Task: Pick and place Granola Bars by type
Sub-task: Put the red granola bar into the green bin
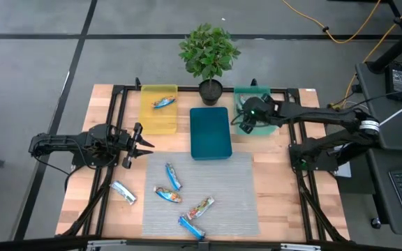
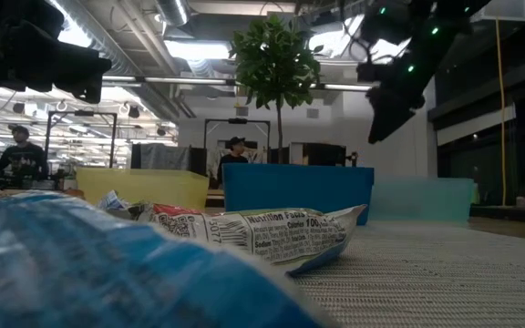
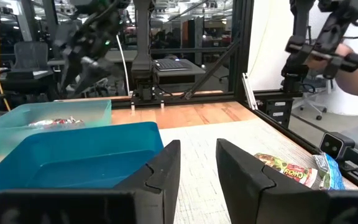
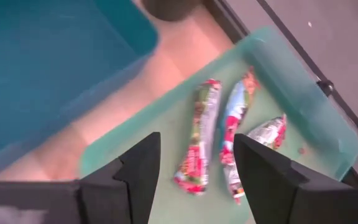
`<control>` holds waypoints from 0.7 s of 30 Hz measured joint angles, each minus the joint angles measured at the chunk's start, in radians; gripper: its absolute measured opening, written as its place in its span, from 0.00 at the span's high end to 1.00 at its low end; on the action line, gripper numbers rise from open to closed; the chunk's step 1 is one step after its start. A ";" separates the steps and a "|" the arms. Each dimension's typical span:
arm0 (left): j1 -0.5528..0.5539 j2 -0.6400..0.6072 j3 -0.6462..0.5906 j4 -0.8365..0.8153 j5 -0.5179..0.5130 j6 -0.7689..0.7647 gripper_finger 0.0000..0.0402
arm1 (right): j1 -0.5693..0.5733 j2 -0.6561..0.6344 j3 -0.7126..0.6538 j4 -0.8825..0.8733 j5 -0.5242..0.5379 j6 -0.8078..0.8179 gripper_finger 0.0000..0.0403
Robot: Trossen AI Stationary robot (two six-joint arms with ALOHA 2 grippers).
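Right pincer (image 4: 191, 165), spread and empty, hovers over the pale teal plastic tray (image 4: 303, 93) at two o'clock, holding three red-orange crinkled granola bars (image 4: 199, 140); descending could snag them. Left pincer (image 1: 144, 144) waits spread at nine o'clock.

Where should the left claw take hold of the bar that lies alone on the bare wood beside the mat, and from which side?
Probably across the middle of the silvery bar, coming straight down. It lies flat and slanted on the wooden table, clear of the mat, so the left claw, now open, should turn until its fingers straddle the narrow width. The crimped ends are thin and would slip.
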 joint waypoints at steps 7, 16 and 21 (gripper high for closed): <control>0.000 0.000 0.000 0.000 0.000 0.000 0.77 | 0.153 -0.084 0.000 -0.109 0.035 0.086 0.49; 0.000 0.000 0.000 0.000 0.000 0.000 0.76 | 0.398 -0.126 0.000 -0.117 0.036 0.149 0.49; 0.000 0.000 0.000 0.000 0.000 0.000 0.77 | 0.542 -0.124 0.000 -0.099 0.037 0.193 0.49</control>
